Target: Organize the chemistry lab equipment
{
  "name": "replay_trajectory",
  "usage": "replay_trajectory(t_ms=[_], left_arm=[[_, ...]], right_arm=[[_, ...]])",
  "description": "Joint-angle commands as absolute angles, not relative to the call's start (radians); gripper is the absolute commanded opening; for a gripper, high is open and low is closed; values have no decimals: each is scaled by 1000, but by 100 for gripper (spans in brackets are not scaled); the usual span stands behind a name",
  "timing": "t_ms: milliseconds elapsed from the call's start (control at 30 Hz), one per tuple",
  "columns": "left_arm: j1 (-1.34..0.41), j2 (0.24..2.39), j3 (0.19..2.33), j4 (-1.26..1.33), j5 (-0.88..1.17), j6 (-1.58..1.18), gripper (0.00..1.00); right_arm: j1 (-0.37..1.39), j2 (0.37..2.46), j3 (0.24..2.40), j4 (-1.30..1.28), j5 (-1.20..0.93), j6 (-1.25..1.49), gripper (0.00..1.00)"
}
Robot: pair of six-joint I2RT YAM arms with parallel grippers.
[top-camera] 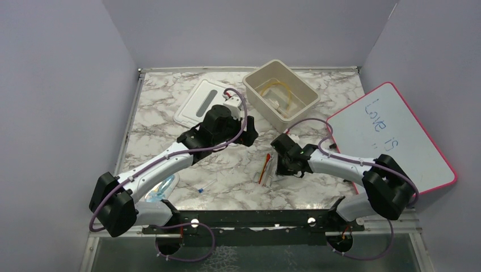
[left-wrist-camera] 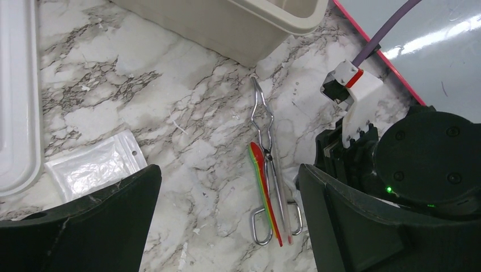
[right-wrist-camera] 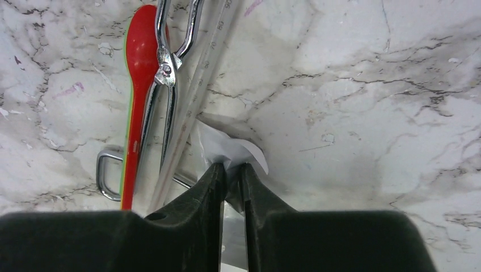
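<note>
From above, a cream plastic bin (top-camera: 300, 79) sits at the back of the marble table (top-camera: 153, 124) with an amber rubber tube coil (top-camera: 277, 85) inside. A flat white lid (top-camera: 199, 103) lies left of the bin and a pink-edged whiteboard (top-camera: 391, 136) lies right of it. The left gripper (top-camera: 248, 131) hangs just in front of the bin. The right gripper (top-camera: 277, 169) is further in front.

The left wrist camera shows its black fingers spread wide, holding nothing. Between them lie thin metal tongs (left-wrist-camera: 264, 136) and a red plastic spoon (left-wrist-camera: 262, 175), side by side, their long ways pointing at the bin. A clear plastic packet (left-wrist-camera: 93, 167) lies to the left.

The right wrist camera shows its fingers nearly together, pinching a small white sheet (right-wrist-camera: 235, 150) beside the tongs' handle loops.
</note>
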State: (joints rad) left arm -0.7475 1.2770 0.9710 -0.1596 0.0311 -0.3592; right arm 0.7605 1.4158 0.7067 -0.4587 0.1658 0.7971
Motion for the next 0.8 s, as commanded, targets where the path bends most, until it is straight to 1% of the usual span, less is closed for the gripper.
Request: replay_trajectory(t_ms=[0, 33, 167, 433, 600, 767], left_arm=[[-744, 1229, 957, -139, -46, -370, 93], [-745, 1228, 957, -141, -55, -372, 93], [-745, 1215, 957, -147, -83, -371, 93], [-745, 1183, 971, -165, -119, -362, 93], [-745, 1145, 994, -195, -176, -348, 93], [-743, 1108, 1027, -235, -248, -341, 95]], right_arm=[[785, 1467, 692, -535, 296, 821, 16], [788, 1463, 696, -541, 302, 823, 13], [790, 1422, 712, -563, 322, 817, 11], [790, 1244, 773, -568, 343, 735, 12], [789, 1158, 891, -543, 345, 620, 13], [780, 1191, 1076, -509, 410, 495, 16]])
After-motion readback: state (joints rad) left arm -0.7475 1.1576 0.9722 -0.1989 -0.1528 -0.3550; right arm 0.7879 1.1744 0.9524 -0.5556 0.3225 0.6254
